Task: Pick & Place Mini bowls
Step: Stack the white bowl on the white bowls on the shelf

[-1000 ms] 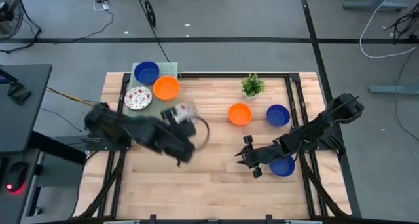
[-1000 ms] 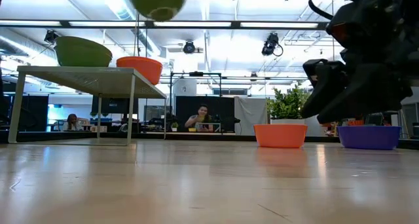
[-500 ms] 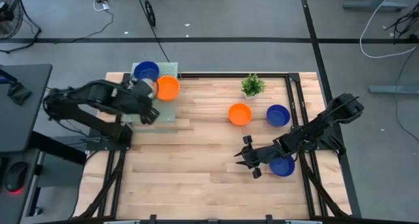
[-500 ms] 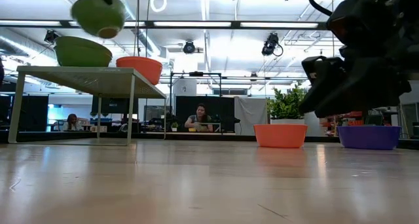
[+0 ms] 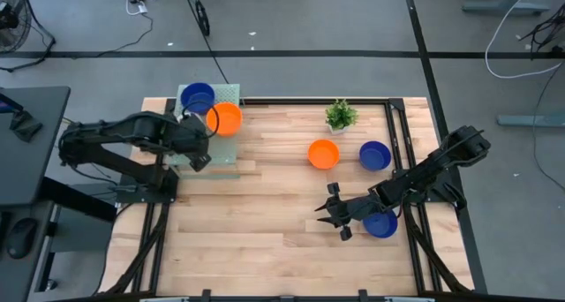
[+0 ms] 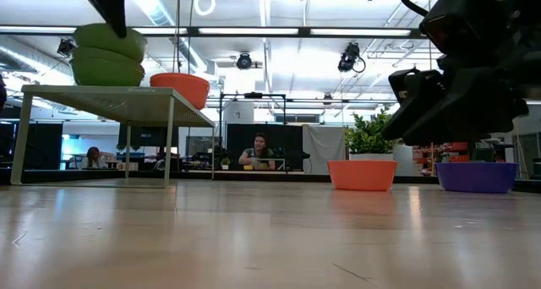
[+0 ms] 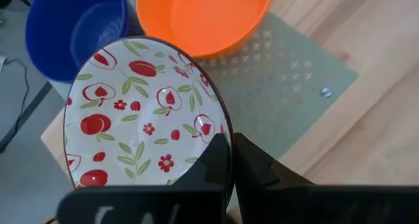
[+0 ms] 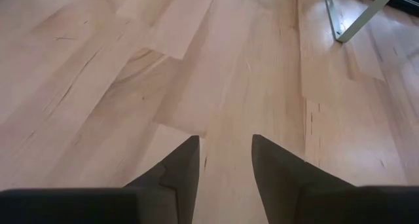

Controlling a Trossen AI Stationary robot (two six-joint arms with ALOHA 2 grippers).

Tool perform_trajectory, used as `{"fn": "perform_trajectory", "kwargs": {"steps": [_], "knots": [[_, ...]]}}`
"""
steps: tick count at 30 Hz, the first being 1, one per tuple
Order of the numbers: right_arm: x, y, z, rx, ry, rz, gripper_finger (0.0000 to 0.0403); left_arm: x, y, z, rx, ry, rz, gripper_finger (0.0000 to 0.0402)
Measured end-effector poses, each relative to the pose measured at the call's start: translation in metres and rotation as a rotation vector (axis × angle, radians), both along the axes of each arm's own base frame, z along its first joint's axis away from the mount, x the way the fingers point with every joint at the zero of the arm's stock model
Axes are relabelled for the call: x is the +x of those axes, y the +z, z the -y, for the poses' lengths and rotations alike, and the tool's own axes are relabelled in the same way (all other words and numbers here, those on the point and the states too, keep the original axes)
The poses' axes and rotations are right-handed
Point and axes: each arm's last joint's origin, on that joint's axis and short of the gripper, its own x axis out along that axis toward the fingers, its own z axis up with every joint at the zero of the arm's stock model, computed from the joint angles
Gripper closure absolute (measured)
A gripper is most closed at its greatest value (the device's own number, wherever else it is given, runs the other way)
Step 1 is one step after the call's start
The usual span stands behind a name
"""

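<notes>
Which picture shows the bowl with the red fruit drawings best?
The left wrist view: the patterned bowl is large in it, with the left gripper shut on its rim. From above, the arm hides it. The low view shows only its greenish side, stacked on another bowl. The right wrist view misses it.

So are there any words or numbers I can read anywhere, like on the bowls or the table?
None can be read.
The patterned bowl in the left gripper has only pictures on it: red fruit, flowers and green leaves, no letters.
The orange bowl, the blue bowl and the table are plain.
Things in the room behind, in the low view, are too small to read.
</notes>
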Motion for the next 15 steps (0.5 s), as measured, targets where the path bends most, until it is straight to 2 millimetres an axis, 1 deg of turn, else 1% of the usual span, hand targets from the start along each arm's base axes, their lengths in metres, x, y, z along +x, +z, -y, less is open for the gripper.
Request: {"fn": "perform_trajectory", "kwargs": {"steps": [3, 10, 15], "knots": [[0.0000, 0.0000, 0.0000, 0.000, 0.000, -0.001, 0.0262, -0.0003, -0.0036, -0.0029, 0.001, 0.005, -0.022, 0.0392], [-0.0001, -0.0002, 0.0000, -0.001, 0.000, -0.002, 0.0262, 0.0010, -0.0034, -0.0047, 0.063, -0.028, -0.053, 0.0390], [-0.0001, -0.0003, 0.0000, -0.001, 0.000, -0.003, 0.0262, 0.0037, -0.0049, -0.0046, 0.065, -0.035, -0.068, 0.0391]]}}
